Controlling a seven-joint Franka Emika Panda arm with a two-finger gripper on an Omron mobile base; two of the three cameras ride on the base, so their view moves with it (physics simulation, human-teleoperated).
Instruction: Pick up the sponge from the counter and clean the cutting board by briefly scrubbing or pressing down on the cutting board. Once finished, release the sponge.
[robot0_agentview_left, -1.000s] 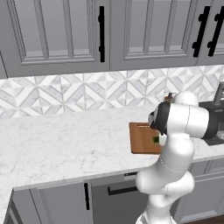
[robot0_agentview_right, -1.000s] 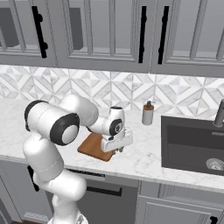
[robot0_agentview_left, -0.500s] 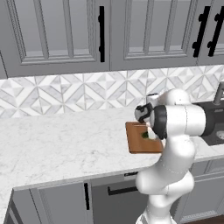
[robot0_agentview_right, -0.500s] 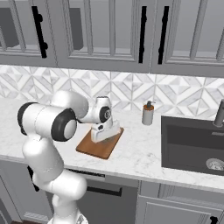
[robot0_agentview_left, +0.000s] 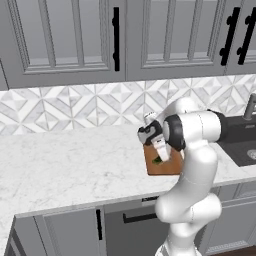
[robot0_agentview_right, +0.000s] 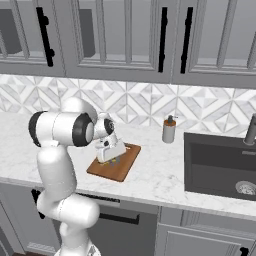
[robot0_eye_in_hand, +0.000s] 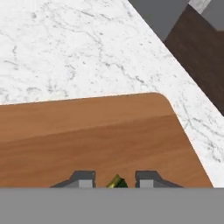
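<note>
A white Franka arm reaches over the white marble counter at the centre of the left base frame, its gripper lowered over the reddish-brown cutting board, which lies near the counter's front edge. From the right base camera the same gripper sits at centre frame, over the board's middle, with the fingers clenched on the sponge, a small green sliver visible beneath the hand. The hand camera looks along the fingers at the bottom of its frame, where a corner of the green and yellow sponge peeks out between them, the wood of the board spread just beyond and a rounded board corner at right of centre. Judging from these frames, the pickup is done and the sponge has been carried to the board; whether it is pressed against the wood or held just above it cannot be told (the contact point is hidden by the hand). What appears left is the brief scrub or press, if not already under way, and then letting the sponge go. A soap dispenser stands against the tiled backsplash at right of centre in the right base frame, beside the dark sink.
</note>
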